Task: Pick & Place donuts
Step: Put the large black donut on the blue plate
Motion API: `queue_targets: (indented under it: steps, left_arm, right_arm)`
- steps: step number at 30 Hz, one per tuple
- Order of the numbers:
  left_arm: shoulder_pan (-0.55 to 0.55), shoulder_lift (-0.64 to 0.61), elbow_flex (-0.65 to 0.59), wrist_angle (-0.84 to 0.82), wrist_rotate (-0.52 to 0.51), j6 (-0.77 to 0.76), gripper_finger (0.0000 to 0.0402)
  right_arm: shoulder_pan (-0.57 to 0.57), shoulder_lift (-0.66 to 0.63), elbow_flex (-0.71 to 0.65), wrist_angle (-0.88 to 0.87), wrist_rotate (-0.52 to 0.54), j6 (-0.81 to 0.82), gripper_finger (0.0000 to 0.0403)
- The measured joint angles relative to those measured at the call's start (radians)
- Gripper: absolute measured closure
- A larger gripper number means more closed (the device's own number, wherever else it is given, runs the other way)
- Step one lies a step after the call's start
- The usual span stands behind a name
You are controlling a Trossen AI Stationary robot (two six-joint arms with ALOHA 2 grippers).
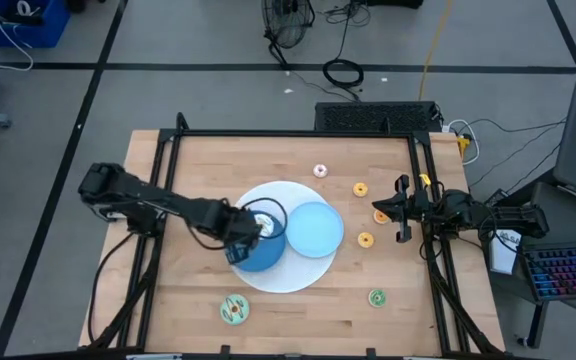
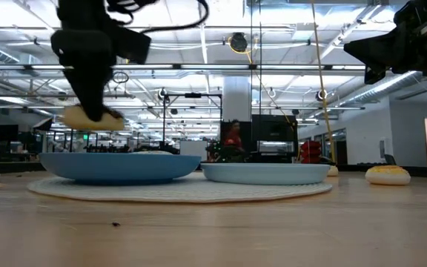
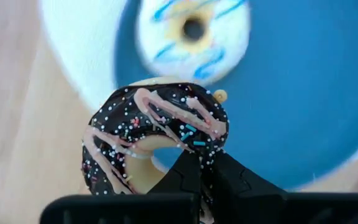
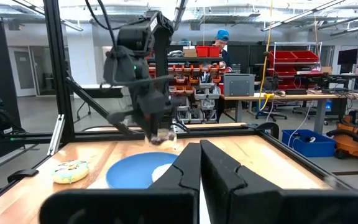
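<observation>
Left end effector [image 3: 201, 177] grips chocolate donut [image 3: 154, 134] — above dark-blue plate [image 3: 316, 99].

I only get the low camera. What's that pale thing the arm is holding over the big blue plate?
Observer: It's a chocolate donut with sprinkles and pink drizzle. The left gripper is shut on its edge.
Operator: Is there anything on the plate already? The rim hides it from me.
Observer: Yes, a white donut with blue stripes lies on the dark blue plate.
Operator: And where's the other arm?
Observer: The right gripper is shut and holds nothing. It waits by the right edge of the table, with a small orange donut close by.
</observation>
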Motion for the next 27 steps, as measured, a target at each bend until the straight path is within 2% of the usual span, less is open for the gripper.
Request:
queue_targets:
  steps: [5,12,27]
  left_arm:
    - [0.006,0.061,0.0,0.11,0.072,0.079,0.0388]
    - [-0.001,0.101,0.0,0.099,0.129,0.082,0.0386]
    - [-0.004,0.101,0.0,0.098,0.161,0.046,0.0275]
  right_arm:
    - [0.0,0.0,0.0,0.0,0.0,0.0,0.0403]
    - [0.0,0.0,0.0,0.0,0.0,0.0,0.0403]
    - [0.0,0.0,0.0,0.0,0.0,0.0,0.0403]
